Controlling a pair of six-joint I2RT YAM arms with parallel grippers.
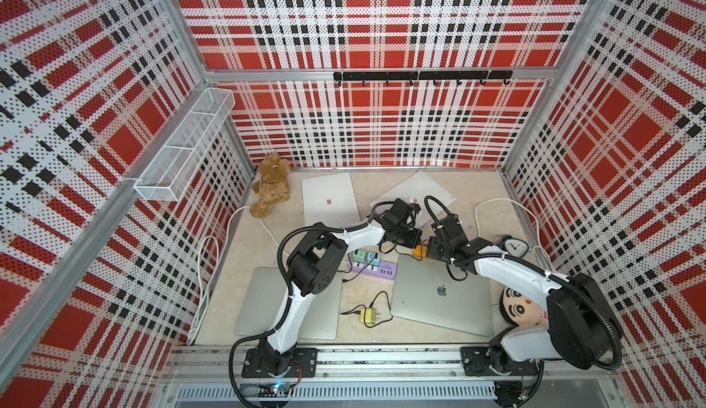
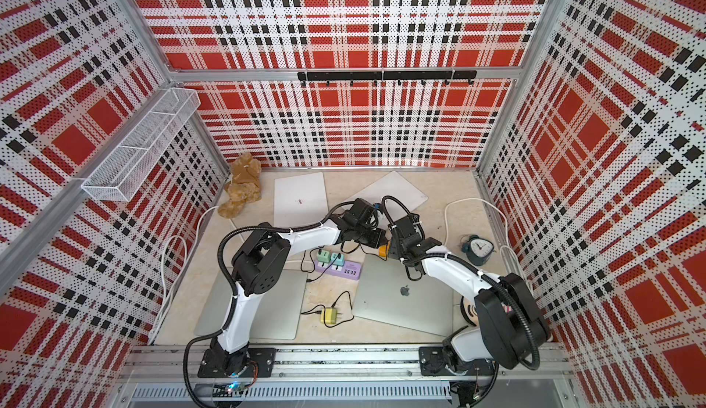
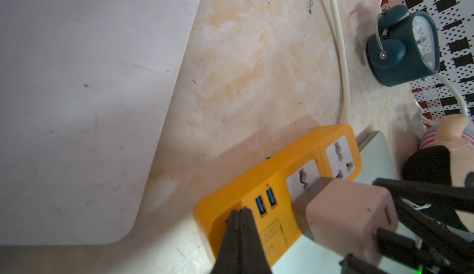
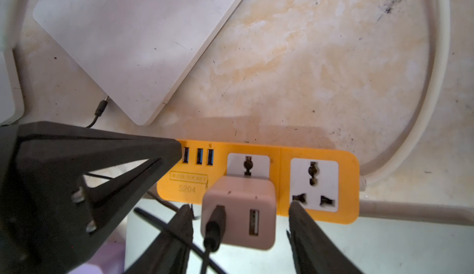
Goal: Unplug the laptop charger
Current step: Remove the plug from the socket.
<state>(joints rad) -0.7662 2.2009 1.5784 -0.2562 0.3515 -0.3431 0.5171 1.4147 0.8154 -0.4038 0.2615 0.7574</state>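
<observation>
Pink charger, that's our target, and it's seated in the orange power strip, in the socket next to the blue USB ports, with a black cable running out of its back face. Not out yet, by the look of it! The strip lies on the table against the far edge of the silver laptop, between the two arms.

Now the right gripper: jaws open, wider than the charger, one finger on each side of the block with a sliver of daylight both ways, so nothing is gripped. That straddle looks like the set-up for a squeeze and a straight pull.

Over to the left gripper: jaws closed tight on nothing, the joined tips planted on the strip's end by the USB ports. I'd read that as a hold-down, so the light strip doesn't lift along with the plug.

Further out, a white laptop, a white cord curving away from the strip's far end, and a teal alarm clock, all clear of the action.
</observation>
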